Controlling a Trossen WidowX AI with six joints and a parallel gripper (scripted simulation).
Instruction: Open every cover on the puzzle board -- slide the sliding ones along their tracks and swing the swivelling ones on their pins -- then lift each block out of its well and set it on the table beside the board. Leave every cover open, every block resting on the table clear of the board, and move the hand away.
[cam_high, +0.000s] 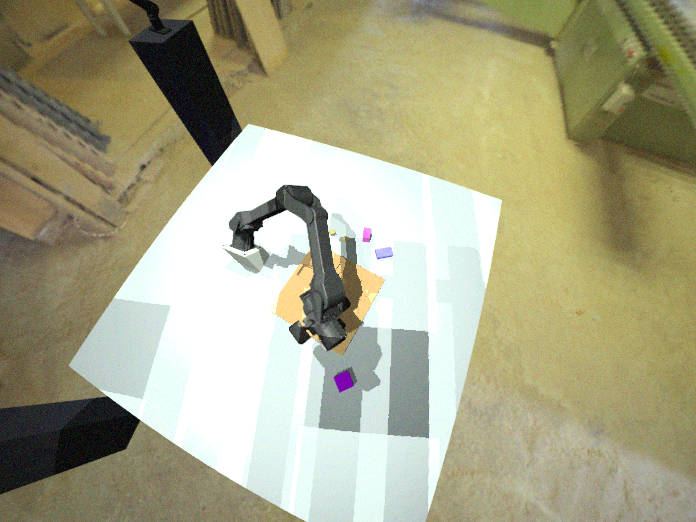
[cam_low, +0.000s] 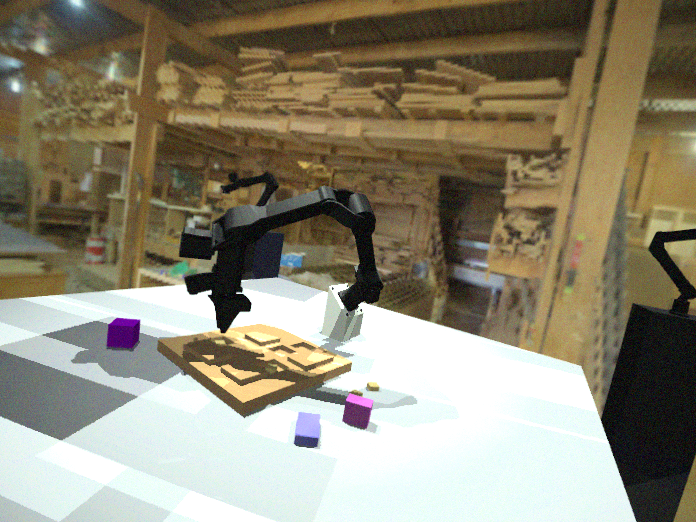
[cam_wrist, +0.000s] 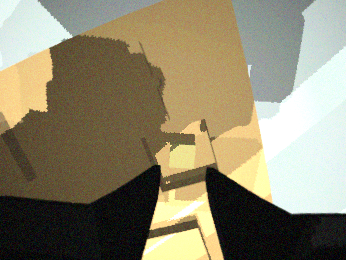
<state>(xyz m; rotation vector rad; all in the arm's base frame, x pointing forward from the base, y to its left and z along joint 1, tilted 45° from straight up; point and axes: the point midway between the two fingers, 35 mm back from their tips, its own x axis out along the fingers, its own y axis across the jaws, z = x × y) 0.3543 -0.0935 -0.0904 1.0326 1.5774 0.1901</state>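
Note:
The wooden puzzle board (cam_high: 371, 290) (cam_low: 247, 401) (cam_wrist: 200, 50) lies mid-table with several flat covers on it. In the wrist view a pale yellow-green block (cam_wrist: 182, 157) sits in an uncovered well between two track rails. My gripper (cam_high: 313, 336) (cam_low: 223, 327) (cam_wrist: 183, 172) hangs just above the board near that well, fingers partly open and empty. A purple cube (cam_high: 343, 381) (cam_low: 123, 332), a magenta block (cam_high: 367, 234) (cam_low: 358, 409) and a lavender block (cam_high: 383, 252) (cam_low: 307, 429) rest on the table off the board.
The arm's white base (cam_high: 244, 255) (cam_low: 340, 320) stands behind the board. Two small tan bits (cam_high: 332, 231) (cam_low: 372, 386) lie near the magenta block. Dark posts (cam_high: 185, 84) (cam_high: 50, 438) (cam_low: 652, 393) stand at the table's corners.

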